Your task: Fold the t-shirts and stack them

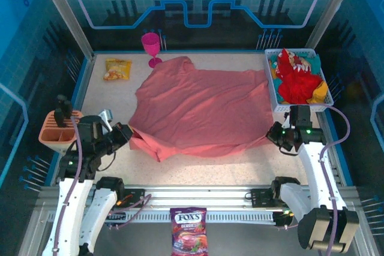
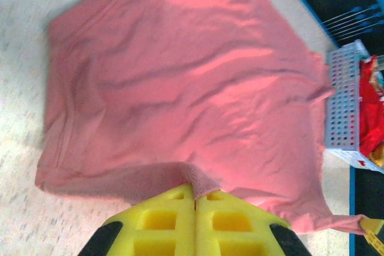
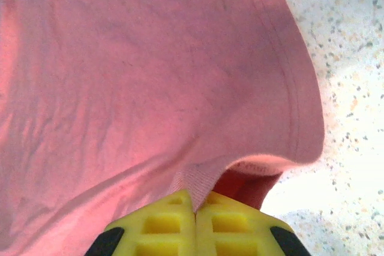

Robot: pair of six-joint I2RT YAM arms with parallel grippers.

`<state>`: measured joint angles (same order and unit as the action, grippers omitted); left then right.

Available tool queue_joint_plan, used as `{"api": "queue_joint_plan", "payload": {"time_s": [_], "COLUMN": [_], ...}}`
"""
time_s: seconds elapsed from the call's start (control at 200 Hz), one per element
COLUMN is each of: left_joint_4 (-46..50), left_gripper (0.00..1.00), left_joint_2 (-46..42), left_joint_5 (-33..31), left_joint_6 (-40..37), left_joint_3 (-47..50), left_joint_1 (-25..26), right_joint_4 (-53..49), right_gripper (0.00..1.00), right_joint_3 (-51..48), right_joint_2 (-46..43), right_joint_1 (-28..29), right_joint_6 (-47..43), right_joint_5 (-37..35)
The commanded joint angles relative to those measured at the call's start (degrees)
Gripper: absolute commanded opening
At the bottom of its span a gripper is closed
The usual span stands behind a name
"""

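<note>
Top external view: a large plain salmon-pink cloth t-shirt (image 1: 201, 109) lies spread open across the middle of the speckled white table (image 1: 240, 169), not yet folded. Its near edge is bunched at both corners, because an arm has hold of it at each one. The left fingers (image 1: 125, 133) sit at the near-left corner and the right fingers (image 1: 274, 135) at the near-right corner. They are well apart, so the hem runs between them. This looks like a hold for spreading the shirt out flat before a first fold.

Left wrist view: the yellow left fingers (image 2: 165, 220) are pressed together, with a small ridge of pink cloth pinched between their tips and no gap showing. Right wrist view: the yellow right fingers (image 3: 165, 226) are likewise clenched on the ribbed hem, which curls up off the table beside them.

A bright red cloth t-shirt with white print (image 1: 298, 79) lies crumpled in a white plastic lattice basket (image 1: 271, 88) at the far right, just beside the pink shirt's edge. At the far left are a magenta plastic goblet (image 1: 151, 45), just beside the shirt's far-left corner, and an orange-yellow snack packet (image 1: 117, 68), apart from the cloth.
</note>
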<state>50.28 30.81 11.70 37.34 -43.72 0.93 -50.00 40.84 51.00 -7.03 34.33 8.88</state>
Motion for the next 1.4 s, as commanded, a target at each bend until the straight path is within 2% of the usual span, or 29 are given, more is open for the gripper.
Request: {"api": "queue_joint_plan", "payload": {"time_s": [0.0,0.07,0.245,0.34,0.415,0.445,0.475,0.5,0.52,0.625,0.775,0.951,1.086,1.186,1.291,1.396], "left_joint_4": [9.9,13.9,23.8,24.9,26.7,27.1,27.4,27.5,27.4,23.6,9.3,-10.5,-23.1,-31.6,-33.9,-30.4], "left_gripper": [0.00,0.00,0.00,0.29,0.55,0.59,0.60,0.60,0.59,0.57,0.49,0.48,0.49,0.48,0.47,0.47], "left_joint_2": [-0.8,-0.9,-3.2,-2.7,-0.7,0.1,0.9,1.5,2.3,6.2,12.3,21.6,33.0,41.7,49.7,52.8], "left_joint_5": [-2.8,-2.6,-6.6,-5.2,-5.2,-5.3,-5.6,-5.7,-5.7,-3.2,5.0,2.4,0.0,-0.9,-0.6,-2.7], "left_joint_6": [4.2,5.1,5.9,6.8,5.2,4.5,3.7,3.2,2.8,0.9,3.6,7.8,8.3,8.8,8.9,8.5], "left_joint_3": [1.1,0.8,0.0,0.0,-1.2,-2.3,-3.9,-5.5,-6.8,-12.0,-6.4,-1.5,-0.7,1.1,1.8,2.2], "left_joint_1": [0.3,0.3,0.3,1.4,1.4,1.4,1.4,1.4,1.4,1.4,3.4,10.3,14.4,15.5,15.5,15.4], "right_joint_4": [-6.1,-7.7,-13.3,-14.5,-14.1,-13.0,-11.6,-10.9,-10.5,-8.5,-0.1,10.0,17.7,21.1,21.8,19.5], "right_gripper": [0.01,0.04,0.29,0.56,0.67,0.73,0.77,0.86,0.88,0.91,0.89,0.88,0.89,0.89,0.88,0.86], "right_joint_3": [-0.6,-1.0,0.9,1.7,2.3,2.3,2.4,2.8,3.2,6.2,7.1,5.0,0.5,-2.1,-4.0,-5.1], "right_joint_2": [-0.4,-0.9,-2.9,-4.4,-5.9,-6.4,-6.5,-6.3,-5.7,-2.5,1.1,8.5,15.6,20.6,23.8,24.7], "right_joint_1": [0.6,0.9,1.5,1.6,1.5,1.5,1.6,2.0,2.3,6.1,14.5,21.4,21.6,20.7,18.1,14.3], "right_joint_6": [1.5,2.5,4.3,5.3,5.0,4.5,3.9,3.7,3.4,1.7,-1.5,-0.7,1.5,3.3,3.7,3.8], "right_joint_5": [-2.7,-3.9,-8.9,-10.4,-10.8,-9.5,-8.1,-7.6,-7.1,-5.7,-0.8,2.7,6.5,6.8,6.7,5.6]}}
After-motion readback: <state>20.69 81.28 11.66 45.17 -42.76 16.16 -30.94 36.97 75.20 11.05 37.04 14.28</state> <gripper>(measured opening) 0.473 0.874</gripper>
